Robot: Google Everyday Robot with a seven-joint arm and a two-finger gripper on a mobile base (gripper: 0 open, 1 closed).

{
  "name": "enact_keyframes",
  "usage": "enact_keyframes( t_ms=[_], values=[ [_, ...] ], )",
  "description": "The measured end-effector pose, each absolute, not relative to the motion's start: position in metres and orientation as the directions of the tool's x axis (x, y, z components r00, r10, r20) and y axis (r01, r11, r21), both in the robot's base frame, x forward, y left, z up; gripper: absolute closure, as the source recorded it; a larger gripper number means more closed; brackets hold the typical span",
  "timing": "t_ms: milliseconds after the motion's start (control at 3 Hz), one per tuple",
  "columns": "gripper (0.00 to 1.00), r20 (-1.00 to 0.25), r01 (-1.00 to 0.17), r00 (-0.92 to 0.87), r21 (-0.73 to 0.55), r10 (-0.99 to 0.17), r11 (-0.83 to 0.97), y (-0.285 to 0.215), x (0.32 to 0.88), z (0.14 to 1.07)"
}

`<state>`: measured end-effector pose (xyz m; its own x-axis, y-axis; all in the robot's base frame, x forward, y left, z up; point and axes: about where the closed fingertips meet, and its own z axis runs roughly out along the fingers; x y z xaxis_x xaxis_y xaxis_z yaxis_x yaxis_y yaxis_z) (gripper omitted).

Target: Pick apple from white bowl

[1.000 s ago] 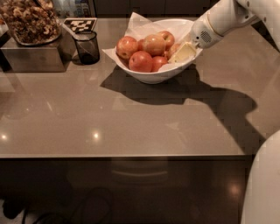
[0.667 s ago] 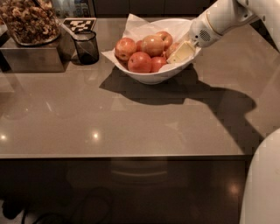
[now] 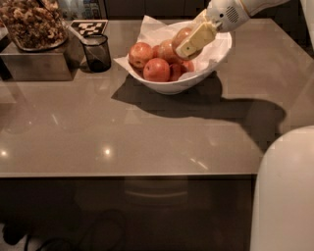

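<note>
Glossy grey-brown countertop (image 3: 122,132) fills most of the shot, with a couple of small light spots bouncing off it near the front edge. It's dark behind the counter and dark below it.

Far left is a metal box (image 3: 34,63) with a heap of brown nutty-looking stuff (image 3: 32,22) piled on top. Just right of that, a card with a black-and-white checker pattern (image 3: 89,26) lies flat near the back. That pattern is the only print I can make out. A small dark mesh cup (image 3: 96,53) stands right in front of the card, close to the box.

Moving toward the middle, the white bowl (image 3: 169,87) sits on the counter, lined with white paper (image 3: 154,29) that sticks up at the back. A bunch of red-orange apples (image 3: 156,69) are piled inside it. The bowl throws a big dark shadow (image 3: 221,105) down and to the right.

The gripper (image 3: 189,45) comes in from the top right on a white arm (image 3: 235,12) and reaches down over the right half of the bowl. It looks pinched on the apple (image 3: 179,35), with one cream-coloured finger (image 3: 197,38) lying across the apple's front right side. The other finger is hidden behind the fruit. That apple sits higher than the rest, up around rim level above the pile, over the bowl.

Bottom right corner is a big white rounded piece of the robot's body (image 3: 284,196).
</note>
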<state>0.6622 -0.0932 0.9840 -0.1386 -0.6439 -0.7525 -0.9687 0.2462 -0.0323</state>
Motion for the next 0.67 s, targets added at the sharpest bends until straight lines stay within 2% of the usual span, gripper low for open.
enact_keyframes(
  t_ms=[333, 667],
  values=[
    [1.0, -0.783, -0.991, -0.082, -0.001, -0.617, 0.133, -0.062, 0.645, 1.009],
    [1.0, -0.818, -0.987, -0.134, 0.057, -0.559, 0.152, -0.07, 0.63, 1.026]
  ],
)
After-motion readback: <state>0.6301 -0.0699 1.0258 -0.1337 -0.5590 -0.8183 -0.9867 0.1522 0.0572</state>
